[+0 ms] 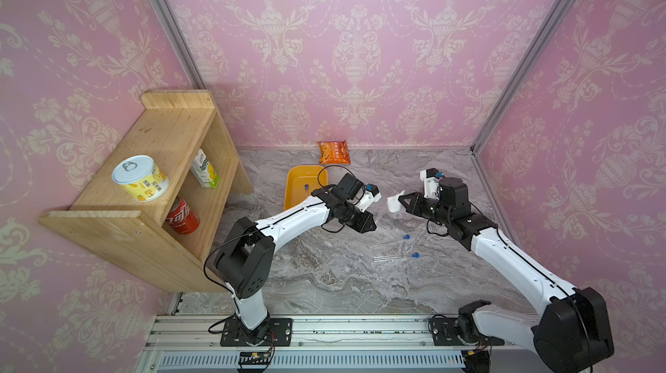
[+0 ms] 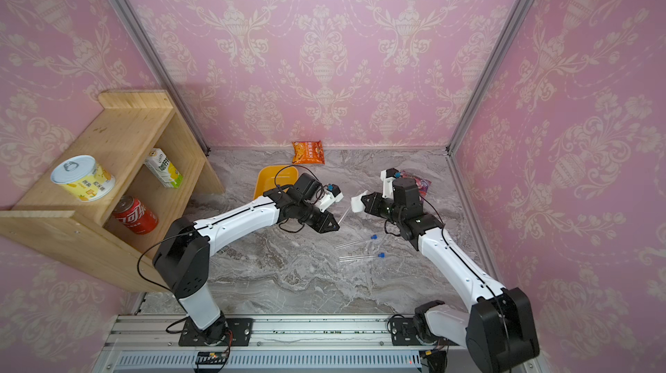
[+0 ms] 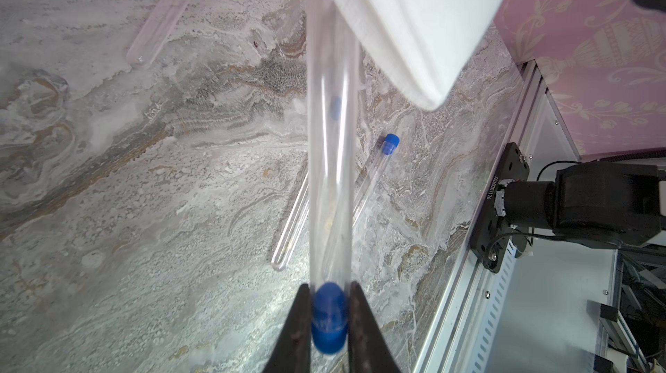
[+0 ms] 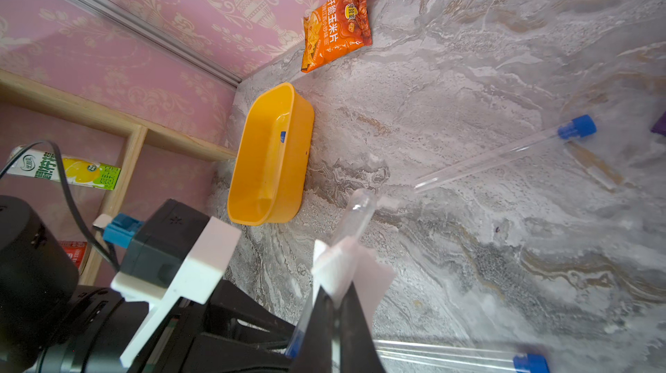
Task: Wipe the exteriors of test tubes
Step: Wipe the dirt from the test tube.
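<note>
My left gripper [image 3: 329,317] is shut on the blue-capped end of a clear test tube [image 3: 329,137], which slants up off the table [image 1: 379,215]. My right gripper [image 4: 333,302] is shut on a folded white wipe [image 4: 346,270] and holds it by the tube's far half [image 4: 356,216]; I cannot tell whether they touch. In both top views the wipe [image 1: 395,203] [image 2: 356,203] hangs between the two grippers. Two capped test tubes [image 1: 389,241] [image 1: 394,257] lie on the marble in front of them. Another blue cap [image 1: 306,186] shows inside the orange tub [image 1: 293,176].
A wooden shelf [image 1: 151,144] at the left holds a yellow tin [image 1: 140,178], a carton [image 1: 204,168] and a cola can [image 1: 182,216]. An orange snack bag [image 1: 334,152] leans on the back wall. A purple packet [image 2: 420,183] lies behind the right arm.
</note>
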{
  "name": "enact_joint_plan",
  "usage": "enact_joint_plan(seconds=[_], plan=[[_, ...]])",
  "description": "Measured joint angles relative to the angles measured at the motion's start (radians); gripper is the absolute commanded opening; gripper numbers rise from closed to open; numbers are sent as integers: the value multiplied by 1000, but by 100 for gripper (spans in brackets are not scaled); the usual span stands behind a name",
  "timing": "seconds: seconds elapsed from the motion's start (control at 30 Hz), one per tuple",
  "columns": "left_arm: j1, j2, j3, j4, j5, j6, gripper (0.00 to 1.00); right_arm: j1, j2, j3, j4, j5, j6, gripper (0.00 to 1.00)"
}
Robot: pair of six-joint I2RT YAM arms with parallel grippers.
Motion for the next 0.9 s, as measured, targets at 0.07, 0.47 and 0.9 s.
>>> enact_joint_plan(seconds=[0.07, 0.47, 0.9], plan=[[0, 0, 0, 0, -2, 0, 17, 37, 0, 0, -3, 15, 0, 0], [0, 0, 0, -4, -16, 0, 17, 180, -11, -48, -38, 96, 11, 0], [0, 0, 0, -7, -15, 0, 17, 35, 57, 89, -100, 117, -91, 0]])
